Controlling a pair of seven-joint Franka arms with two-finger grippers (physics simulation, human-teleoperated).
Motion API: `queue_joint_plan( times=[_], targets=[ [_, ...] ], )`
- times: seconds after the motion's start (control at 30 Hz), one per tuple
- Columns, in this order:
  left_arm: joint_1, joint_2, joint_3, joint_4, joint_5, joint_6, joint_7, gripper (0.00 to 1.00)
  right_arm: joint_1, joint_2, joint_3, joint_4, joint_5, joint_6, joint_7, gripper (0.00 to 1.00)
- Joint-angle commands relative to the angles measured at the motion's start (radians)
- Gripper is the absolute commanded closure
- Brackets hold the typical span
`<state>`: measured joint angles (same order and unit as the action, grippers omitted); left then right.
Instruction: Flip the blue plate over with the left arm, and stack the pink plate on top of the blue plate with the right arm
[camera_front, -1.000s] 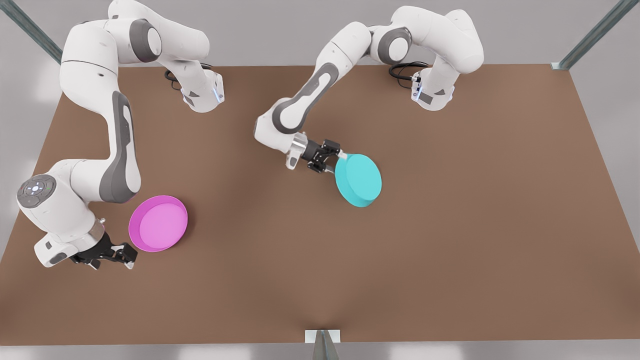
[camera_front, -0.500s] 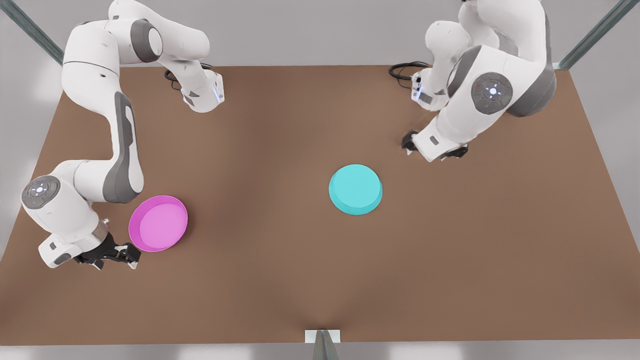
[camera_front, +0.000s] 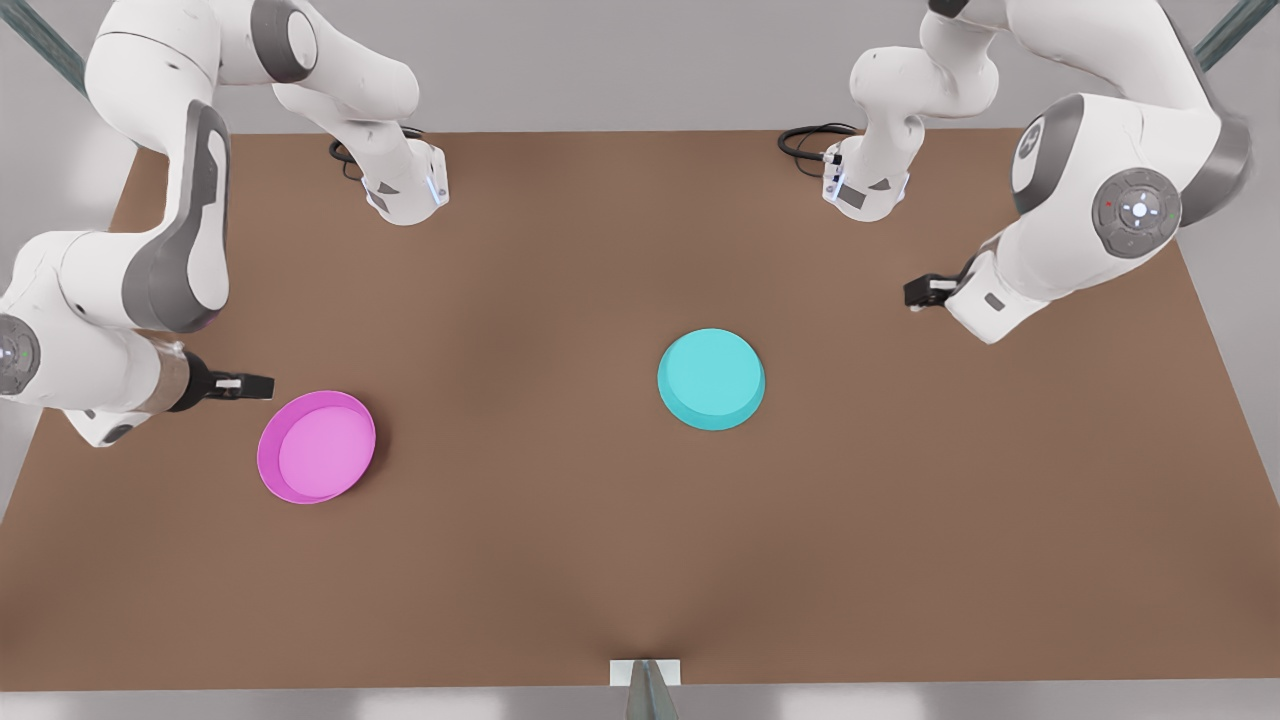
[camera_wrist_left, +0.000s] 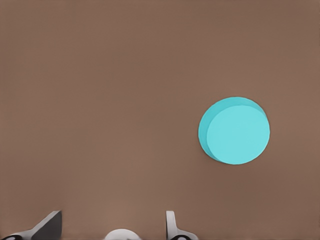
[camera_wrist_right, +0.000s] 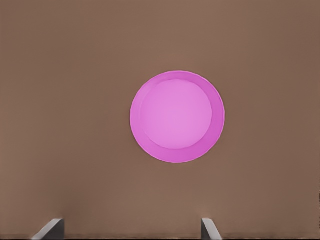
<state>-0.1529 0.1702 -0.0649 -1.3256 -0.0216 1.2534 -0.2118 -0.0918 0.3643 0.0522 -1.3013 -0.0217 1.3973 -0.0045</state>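
A blue plate (camera_front: 711, 379) lay upside down near the middle of a brown counter (camera_front: 640, 560). A pink plate (camera_front: 316, 446) sat rim-up toward the front view's left, well apart. The right gripper (camera_front: 240, 385) hovered just beside the pink plate, fingers open. The left gripper (camera_front: 925, 291) hung far off, fingers open. Both plates looked light, stiff and slick; the rim seems the best hold.
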Motion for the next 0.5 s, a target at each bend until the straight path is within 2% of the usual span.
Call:
queue_joint_plan(
  times=[0.0, 0.03, 0.07, 0.13, 0.2, 0.27, 0.33, 0.47],
  targets=[
    [0.003, 0.0, 0.002, 0.003, 0.002, 0.0, 0.0, 0.0, 0.0, -0.002, 0.0, -0.015, -0.001, -0.003, 0.0, 0.0],
    [0.007, 0.0, 0.002, 0.003, 0.002, -0.002, 0.002, 0.0, -0.014, -0.004, 0.003, -0.059, -0.004, 0.014, -0.009, 0.0],
    [0.009, -0.001, 0.002, 0.003, 0.002, -0.002, 0.002, 0.0, -0.114, -0.019, 0.049, -0.144, 0.002, 0.064, -0.087, 0.0],
    [0.01, 0.003, 0.004, 0.005, 0.005, 0.003, 0.002, 0.0, -0.207, 0.008, 0.066, -0.168, 0.028, 0.104, -0.12, 0.0],
    [0.024, 0.009, 0.004, 0.019, 0.003, 0.011, 0.008, 0.0, -0.425, 0.067, 0.233, -0.191, 0.046, 0.184, -0.117, 0.0],
    [0.024, 0.014, 0.004, 0.022, 0.003, 0.014, 0.002, 0.0, -0.496, 0.176, 0.239, -0.187, 0.051, 0.296, -0.213, 0.0],
    [0.026, 0.015, 0.004, 0.028, 0.003, 0.012, 0.008, 0.0, -0.508, 0.222, 0.245, -0.199, 0.065, 0.42, -0.324, 0.0],
    [0.029, 0.015, 0.004, 0.028, 0.003, 0.014, 0.0, 0.0, -0.537, 0.274, 0.272, -0.239, 0.077, 0.551, -0.379, 0.0]
  ],
)
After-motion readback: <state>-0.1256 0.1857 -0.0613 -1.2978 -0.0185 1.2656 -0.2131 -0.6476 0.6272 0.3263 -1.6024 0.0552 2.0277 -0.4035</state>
